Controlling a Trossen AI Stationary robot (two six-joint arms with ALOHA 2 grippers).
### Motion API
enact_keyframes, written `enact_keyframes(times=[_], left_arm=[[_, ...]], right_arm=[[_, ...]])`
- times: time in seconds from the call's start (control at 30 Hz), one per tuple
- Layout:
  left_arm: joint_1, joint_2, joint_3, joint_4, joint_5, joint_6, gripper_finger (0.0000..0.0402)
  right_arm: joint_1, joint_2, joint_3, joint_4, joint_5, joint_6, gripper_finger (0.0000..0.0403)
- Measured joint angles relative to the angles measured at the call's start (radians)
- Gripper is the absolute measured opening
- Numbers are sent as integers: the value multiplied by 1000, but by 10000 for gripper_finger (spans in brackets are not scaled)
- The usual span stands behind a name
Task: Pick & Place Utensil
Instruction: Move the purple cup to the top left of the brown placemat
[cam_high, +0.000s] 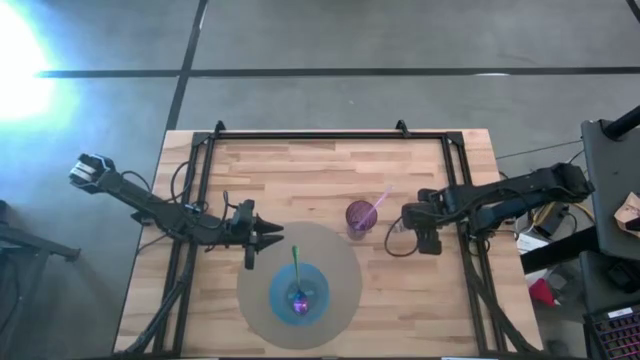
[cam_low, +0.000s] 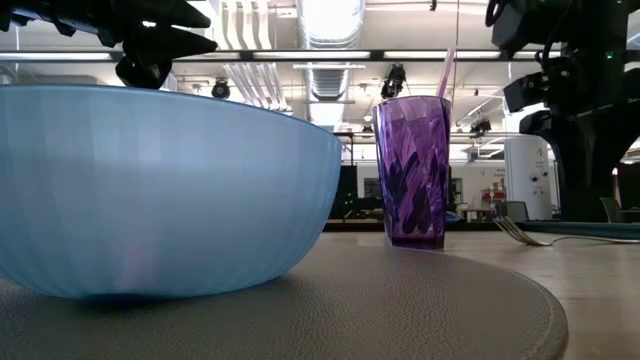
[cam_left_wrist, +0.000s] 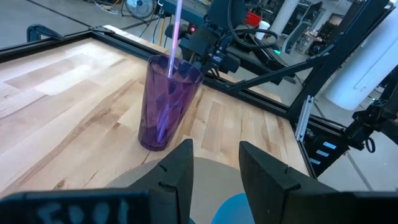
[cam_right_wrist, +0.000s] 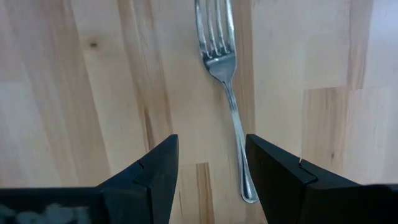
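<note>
The silver metal fork (cam_right_wrist: 226, 93) is lying flat on the wooden table (cam_high: 330, 170), not yet picked up. The right gripper (cam_right_wrist: 211, 171) is hovering above it, partly open and empty. The left gripper (cam_left_wrist: 214, 165) is waiting open near the blue bowl.

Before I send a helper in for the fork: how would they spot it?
Start at the purple cup with the straw, near the table's middle. On the bare wood just beyond it, under the right claw, lies the fork. It is the only silver utensil; the green one stands in the blue bowl.
</note>
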Motion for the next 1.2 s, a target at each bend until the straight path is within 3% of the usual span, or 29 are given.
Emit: enact_keyframes(times=[0.57, 1.2], left_arm=[[0, 0, -2, -4, 5, 0, 120], [0, 0, -9, -6, 28, 3, 120]], right_arm=[[-168, 18, -10, -1, -5, -6, 183], [-169, 43, -19, 8, -27, -3, 183]])
